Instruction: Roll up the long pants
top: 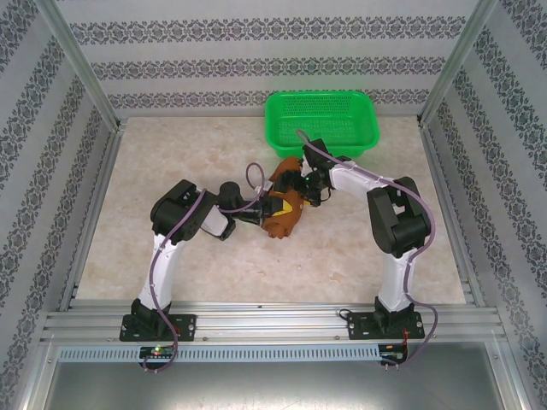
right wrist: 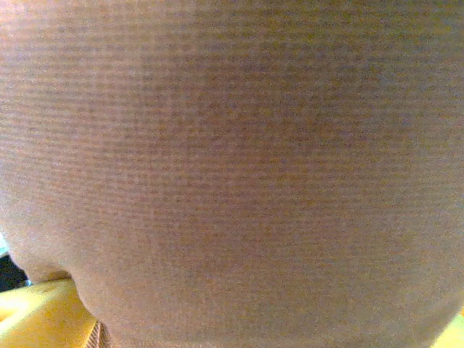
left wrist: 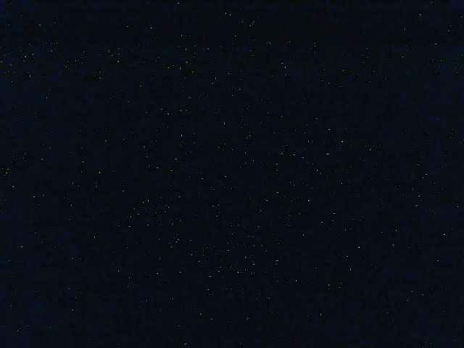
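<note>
The long pants (top: 280, 224) lie bunched into a rust-brown bundle on the beige table (top: 162, 154), near the green basket (top: 369, 120). The left gripper (top: 263, 209) and right gripper (top: 304, 184) meet it from opposite sides, their jaws buried in cloth

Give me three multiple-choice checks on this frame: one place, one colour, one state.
1. Where is the green basket relative to the long pants?
A nearer the arm bases; B beyond them, on the far side; C underneath them.
2. Pants colour?
A blue; B white; C rust-brown.
3. Pants state?
A bunched into a compact bundle; B spread flat; C inside the basket.

Key: 1 B, the top view shows the basket past the bundle. 2 C, brown cloth in the top and right wrist views. 3 A, the pants form one small lump.
</note>
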{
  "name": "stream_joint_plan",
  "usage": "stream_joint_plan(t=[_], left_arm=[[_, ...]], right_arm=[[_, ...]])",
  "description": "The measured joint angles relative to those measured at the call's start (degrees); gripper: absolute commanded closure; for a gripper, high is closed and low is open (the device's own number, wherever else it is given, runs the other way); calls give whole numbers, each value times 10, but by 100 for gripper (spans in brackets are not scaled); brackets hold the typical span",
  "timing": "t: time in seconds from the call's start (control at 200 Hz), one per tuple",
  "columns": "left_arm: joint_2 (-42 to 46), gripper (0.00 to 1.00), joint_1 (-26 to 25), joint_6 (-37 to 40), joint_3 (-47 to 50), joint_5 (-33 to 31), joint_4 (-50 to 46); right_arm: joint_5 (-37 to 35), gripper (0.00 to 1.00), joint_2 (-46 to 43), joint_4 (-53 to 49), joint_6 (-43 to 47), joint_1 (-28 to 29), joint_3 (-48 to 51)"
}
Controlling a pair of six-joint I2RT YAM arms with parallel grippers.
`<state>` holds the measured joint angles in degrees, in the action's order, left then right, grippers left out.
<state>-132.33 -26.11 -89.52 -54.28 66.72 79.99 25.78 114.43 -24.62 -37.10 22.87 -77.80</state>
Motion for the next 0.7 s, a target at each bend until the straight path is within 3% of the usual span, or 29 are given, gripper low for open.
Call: stream_joint_plan(t=[0.14, 0.155, 0.185, 0.205, 0.35, 0.41, 0.48, 0.55, 0.704], left_arm=[[-9, 100, 1, -27, -2, -7, 19], [-11, 100, 1, -30, -3, -7, 21], [-13, 100, 3, -37, -4, -8, 23], [-14, 100, 3, -41, -5, -8, 24], [-16, 100, 12, -57, -6, -9, 28], [-11, 92, 15, -48, -4, -7, 21], [19, 84, 15, 3, 3, -9, -50], [74, 78, 15, 107, 3, -12, -213], [203, 70, 10, 378, -53, -75, -700]], right_arm=[[5, 38, 14, 9, 2, 3, -5], [8, 48, 17, 11, 3, 3, -5], [13, 83, 21, 17, 5, 3, -6], [16, 100, 24, 21, 5, 3, -7], [42, 100, 30, 60, 7, 3, -2], [42, 100, 21, 80, 2, 3, 13], [40, 100, 7, 111, -2, 3, 40], [36, 100, -10, 135, -5, 8, 63], [30, 100, -44, 146, -13, 33, 94]])
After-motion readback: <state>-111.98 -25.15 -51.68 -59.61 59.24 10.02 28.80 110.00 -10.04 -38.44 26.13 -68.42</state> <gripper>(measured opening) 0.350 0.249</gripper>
